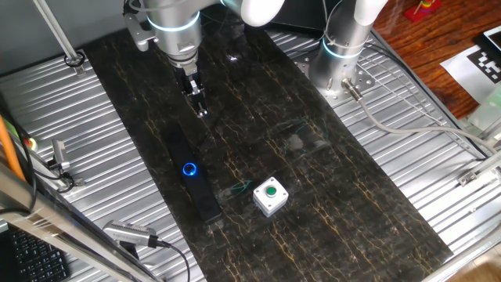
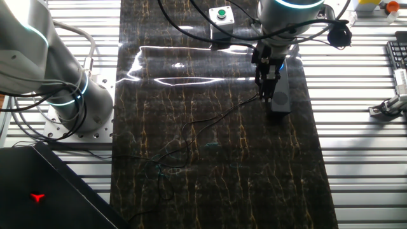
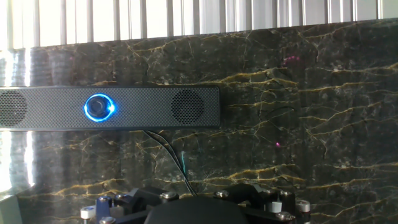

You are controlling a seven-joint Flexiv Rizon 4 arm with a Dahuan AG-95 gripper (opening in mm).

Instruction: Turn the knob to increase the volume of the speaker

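The speaker (image 1: 200, 192) is a slim black bar lying on the dark marble mat. Its knob (image 1: 189, 169) glows with a blue ring. In the hand view the speaker (image 3: 149, 107) lies across the upper half, with the knob (image 3: 99, 107) left of centre. My gripper (image 1: 198, 99) hangs above the mat beyond the speaker's far end, apart from the knob, and its jaws look open and empty. In the other fixed view the gripper (image 2: 267, 86) stands in front of the speaker (image 2: 281, 98) and hides the knob. The hand's body and spread fingers show at the bottom of the hand view.
A white box with a green button (image 1: 270, 194) sits to the right of the speaker; it also shows in the other fixed view (image 2: 221, 14). A thin dark cable (image 3: 168, 149) runs from the speaker across the mat. The arm's base (image 1: 340, 55) stands at the back right.
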